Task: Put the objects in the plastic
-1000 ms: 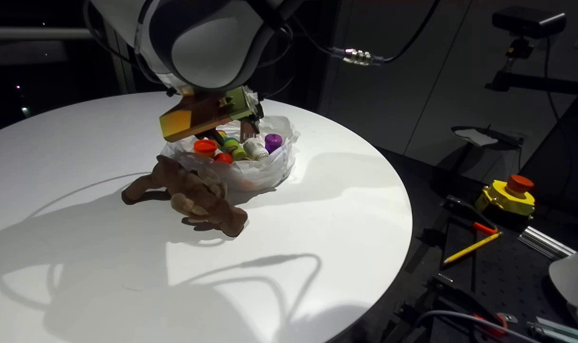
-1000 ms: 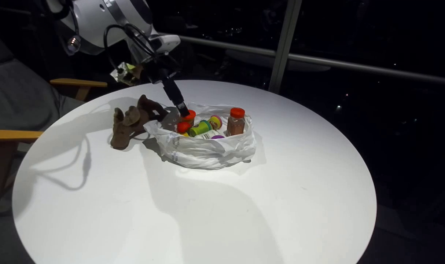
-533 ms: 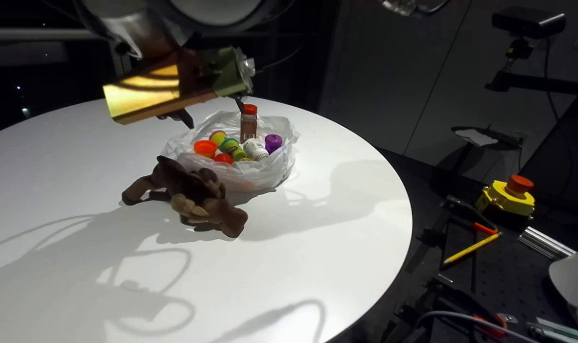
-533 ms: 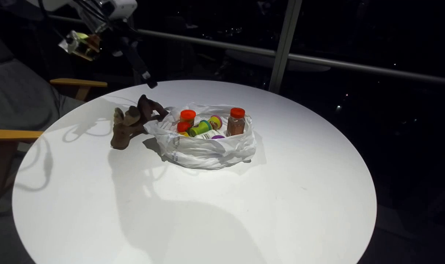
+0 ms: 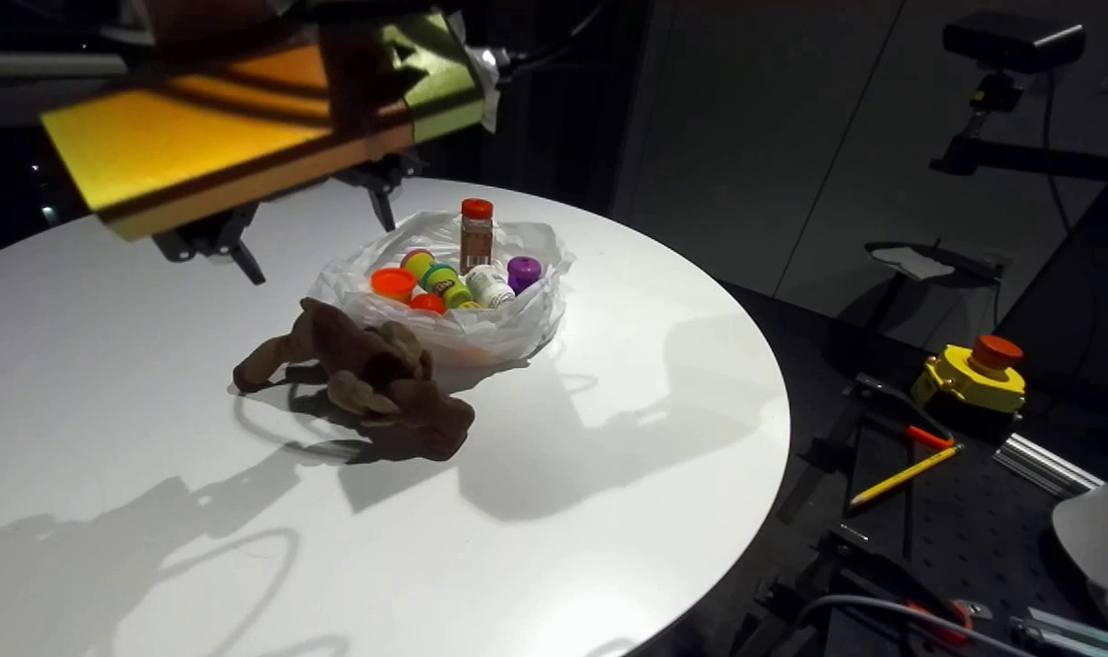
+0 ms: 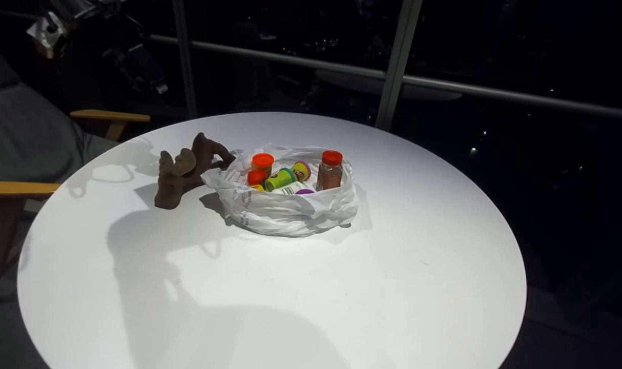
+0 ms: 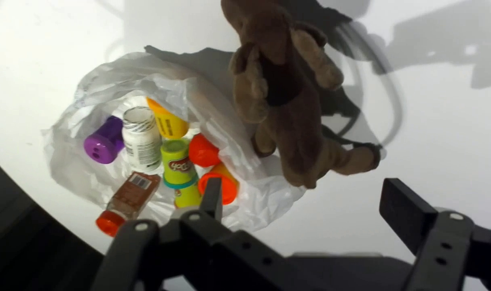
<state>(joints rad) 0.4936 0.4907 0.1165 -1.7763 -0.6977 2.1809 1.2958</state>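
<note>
The claw (image 5: 320,248) hangs released, jaws wide, above one round table (image 6: 418,256)! One plush animal (image 7: 298,129) lies just beside one plastic bag (image 6: 290,212) — and inside, eight show: one jar (image 6: 330,178), one white bottle (image 7: 142,145), two cans (image 7: 174,161), one red piece (image 7: 203,150), one purple tub (image 7: 104,142), one orange tub (image 7: 225,184), one yellow tub (image 7: 170,123).

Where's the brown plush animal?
In the wrist view, the brown plush animal is upper right of centre, resting on the white table, outside and to the right of the white plastic bag.
</note>
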